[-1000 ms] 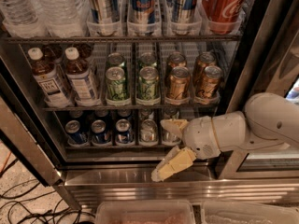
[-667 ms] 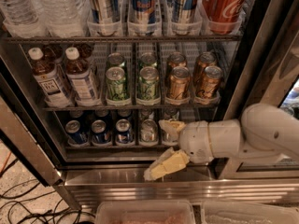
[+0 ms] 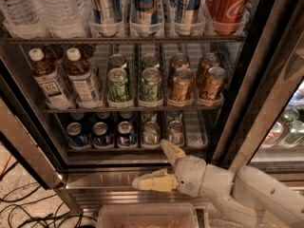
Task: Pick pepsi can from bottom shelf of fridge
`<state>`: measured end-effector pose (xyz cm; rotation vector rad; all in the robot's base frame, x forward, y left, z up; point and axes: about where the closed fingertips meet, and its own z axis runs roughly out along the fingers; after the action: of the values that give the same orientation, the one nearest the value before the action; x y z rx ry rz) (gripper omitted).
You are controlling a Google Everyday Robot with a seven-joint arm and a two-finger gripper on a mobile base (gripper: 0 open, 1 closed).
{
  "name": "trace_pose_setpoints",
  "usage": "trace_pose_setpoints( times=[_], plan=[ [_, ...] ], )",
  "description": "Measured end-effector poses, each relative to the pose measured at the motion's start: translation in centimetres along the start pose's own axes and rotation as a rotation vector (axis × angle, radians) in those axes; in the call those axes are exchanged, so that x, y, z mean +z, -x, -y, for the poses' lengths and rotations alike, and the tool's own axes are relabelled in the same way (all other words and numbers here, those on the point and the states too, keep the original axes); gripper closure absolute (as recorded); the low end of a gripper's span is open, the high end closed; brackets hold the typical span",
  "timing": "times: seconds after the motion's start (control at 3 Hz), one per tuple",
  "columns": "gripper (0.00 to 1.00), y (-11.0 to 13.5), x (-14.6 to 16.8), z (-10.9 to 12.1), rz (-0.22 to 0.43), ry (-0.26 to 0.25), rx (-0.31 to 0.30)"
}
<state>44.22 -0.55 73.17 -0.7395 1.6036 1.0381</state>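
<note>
Since a second ago our gripper (image 3: 149,164) has come down and to the left. It now hangs in front of the sill of the bottom shelf (image 3: 194,127), low in the fridge (image 3: 244,99). Its two fingers are spread wide and hold nothing. The pepsi can (image 3: 125,134) stands upright in the near row, left of the gripper and farther in, with plain silver cans (image 3: 151,133) just beside it on the right. We judge the gripper should rise above the sill, shift left and enter straight, so the fingers pass on both sides of the can without pushing its neighbours.
</note>
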Motion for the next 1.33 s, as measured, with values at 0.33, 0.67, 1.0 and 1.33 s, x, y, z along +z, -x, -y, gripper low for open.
trace_pose_setpoints(
  times=[0.33, 0.67, 1.0, 1.33],
  plan=[
    [0.00, 0.7, 1.7, 0.9, 0.154, -0.081, 0.051],
    [0.00, 2.3, 5.7, -0.2, 0.232, -0.086, -0.036],
    [0.00, 4.8, 11.1, -3.2, 0.294, -0.055, -0.215],
    [0.00, 6.6, 11.8, -3.5, 0.336, -0.090, -0.299]
  ],
)
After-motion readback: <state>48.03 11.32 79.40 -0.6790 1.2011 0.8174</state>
